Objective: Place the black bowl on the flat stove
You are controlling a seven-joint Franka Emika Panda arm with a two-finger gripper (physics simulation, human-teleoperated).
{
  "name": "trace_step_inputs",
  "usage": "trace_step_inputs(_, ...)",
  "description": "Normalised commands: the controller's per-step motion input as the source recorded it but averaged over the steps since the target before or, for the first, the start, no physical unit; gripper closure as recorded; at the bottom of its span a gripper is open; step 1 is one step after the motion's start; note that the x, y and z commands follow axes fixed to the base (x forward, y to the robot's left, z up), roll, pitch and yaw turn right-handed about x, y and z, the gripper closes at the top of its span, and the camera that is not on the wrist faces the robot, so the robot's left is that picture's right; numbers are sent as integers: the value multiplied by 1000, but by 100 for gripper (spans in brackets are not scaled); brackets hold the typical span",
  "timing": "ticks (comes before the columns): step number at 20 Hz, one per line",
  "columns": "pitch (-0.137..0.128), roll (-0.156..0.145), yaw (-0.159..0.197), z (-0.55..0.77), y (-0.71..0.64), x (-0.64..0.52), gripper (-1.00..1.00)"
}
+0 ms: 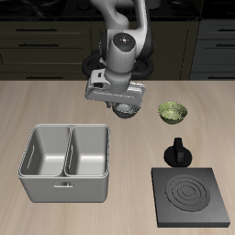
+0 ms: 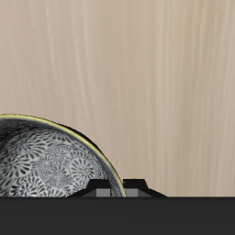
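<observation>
Your gripper [image 1: 128, 106] looks clamped on the black bowl's [image 1: 128, 111] rim, with the bowl still resting on the table well back from the flat stove [image 1: 190, 195], so a one-sided rim pinch could let it tilt and slip mid-carry.

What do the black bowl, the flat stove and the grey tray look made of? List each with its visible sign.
Black bowl: glazed ceramic, probably; marbled grey-white speckle, thin rim.
Flat stove: matte black slab, perhaps glass or enamelled metal; flat grey burner rings.
Grey tray: brushed metal, likely steel; even grey with soft highlights.
All are simulator renders, so only the look counts.
</observation>
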Motion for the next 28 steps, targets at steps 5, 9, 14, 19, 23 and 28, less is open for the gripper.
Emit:
trace_step_inputs(5, -71, 1, 7, 451, 2, -33, 100)
trace_step_inputs(9, -55, -2, -3, 372, -8, -86, 100)
trace_step_inputs(14, -47, -1, 5, 314, -6, -91, 100)
trace_step_inputs(19, -33, 3, 7, 206, 2, -69, 100)
trace_step_inputs(23, -11, 5, 0, 82, -12, -31, 100)
trace_step_inputs(28, -5, 6, 30, 68, -13, 47, 100)
